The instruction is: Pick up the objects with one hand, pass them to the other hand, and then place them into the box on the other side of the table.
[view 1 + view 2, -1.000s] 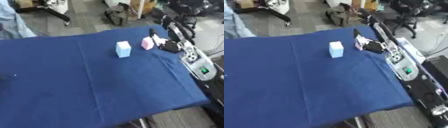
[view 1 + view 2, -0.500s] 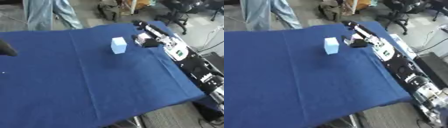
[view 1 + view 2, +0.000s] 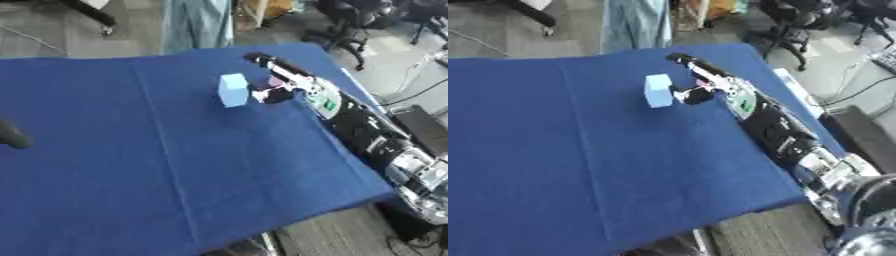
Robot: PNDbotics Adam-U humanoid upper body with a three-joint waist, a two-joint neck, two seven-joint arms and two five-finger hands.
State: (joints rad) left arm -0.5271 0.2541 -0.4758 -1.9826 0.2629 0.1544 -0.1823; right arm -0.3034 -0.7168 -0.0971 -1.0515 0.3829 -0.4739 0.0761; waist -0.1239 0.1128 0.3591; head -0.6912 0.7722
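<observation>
Our right hand (image 3: pixel 278 89) curls its fingers (image 3: pixel 261 94) round a pink block (image 3: pixel 275 81) on the bench (image 3: pixel 131 150); it seems light and stiff. The blue block (image 3: pixel 233 90) beside suits a side pinch.

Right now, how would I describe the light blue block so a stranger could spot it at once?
Look at the blue-covered table, toward its far right part. The light blue block stands upright just left of the right hand. It is pale blue and boxy; the thing at the hand is pink.

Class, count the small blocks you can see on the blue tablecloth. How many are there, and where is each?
2. A light blue block stands on the far right part of the cloth; a pink block, partly hidden, sits at the right hand beside it. Others may be hidden.
</observation>
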